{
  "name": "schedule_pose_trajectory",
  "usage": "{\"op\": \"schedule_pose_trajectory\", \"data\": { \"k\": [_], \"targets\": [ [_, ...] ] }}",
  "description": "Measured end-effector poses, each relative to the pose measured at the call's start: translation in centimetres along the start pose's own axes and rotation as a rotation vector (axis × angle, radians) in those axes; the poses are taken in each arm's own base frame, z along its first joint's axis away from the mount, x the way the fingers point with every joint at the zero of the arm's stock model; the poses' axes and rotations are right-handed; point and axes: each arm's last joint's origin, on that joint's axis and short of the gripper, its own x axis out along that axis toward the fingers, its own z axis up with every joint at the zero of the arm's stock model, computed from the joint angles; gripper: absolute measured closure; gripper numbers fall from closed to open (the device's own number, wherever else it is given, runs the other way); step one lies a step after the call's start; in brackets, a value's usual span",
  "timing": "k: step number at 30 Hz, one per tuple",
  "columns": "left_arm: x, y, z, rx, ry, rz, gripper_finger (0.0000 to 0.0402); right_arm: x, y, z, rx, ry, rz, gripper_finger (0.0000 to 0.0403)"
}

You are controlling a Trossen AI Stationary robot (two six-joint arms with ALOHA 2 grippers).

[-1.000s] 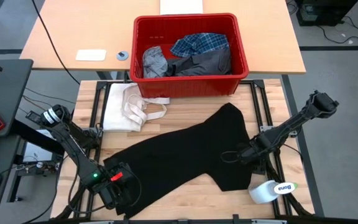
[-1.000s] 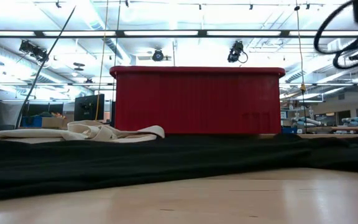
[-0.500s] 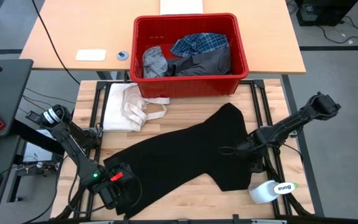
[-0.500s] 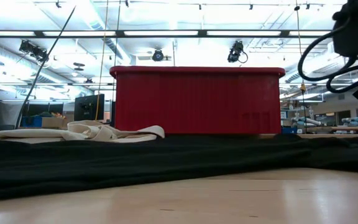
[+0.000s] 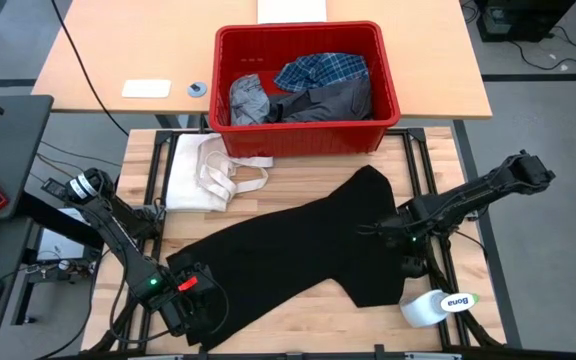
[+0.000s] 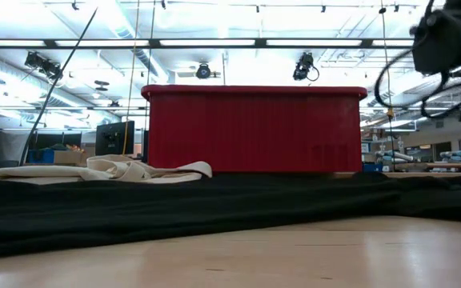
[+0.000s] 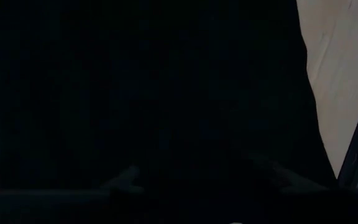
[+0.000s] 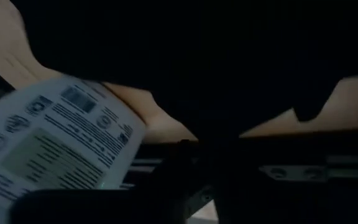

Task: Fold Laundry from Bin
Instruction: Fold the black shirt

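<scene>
A large black garment (image 5: pixel 298 250) lies spread slantwise over the table, from the near left to the far right. Its near-left end is under my left gripper (image 5: pixel 196 300), which is part open. My right gripper (image 5: pixel 380 232) hovers over the garment's right part, close to its right edge. The red bin (image 5: pixel 388 90) stands at the far edge. It holds a plaid shirt (image 5: pixel 323 70), a light grey garment (image 5: pixel 250 100) and a dark grey one (image 5: pixel 333 100). In the low view the black garment (image 6: pixel 214 212) stretches flat in front of the bin (image 6: pixel 254 132). My left gripper hovers over the black garment's near-left end (image 7: pixel 191 155) and comes at it steeply from above. Black cloth shows beneath the two fingers (image 7: pixel 126 180). They hold none of it. From the gripper the cloth runs away over the table.
A cream-white cloth with strap loops (image 5: pixel 208 170) lies at the far left, beside the bin. A white bottle (image 5: pixel 438 305) lies on its side at the near right corner, close under my right arm. Bare wood shows along the near edge (image 5: pixel 298 320).
My right gripper has moved a little toward the table's left and far side, over the black garment's right part, and has turned somewhat. The garment lies as before.
</scene>
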Motion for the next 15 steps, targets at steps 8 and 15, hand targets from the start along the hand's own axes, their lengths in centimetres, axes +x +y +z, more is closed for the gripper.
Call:
{"op": "schedule_pose_trajectory", "data": {
  "k": [8, 15],
  "targets": [
    [0.0, 0.0, 0.0, -0.04, 0.0, -0.001, 0.0249, 1.7, -0.8, 1.1, 0.02, -0.059, 0.079, 0.0238],
    [0.0, 0.0, 0.0, -0.04, 0.0, -0.001, 0.0249, 1.9, -0.3, 1.9, -0.026, -0.147, 0.125, 0.0303]
  ]
}}
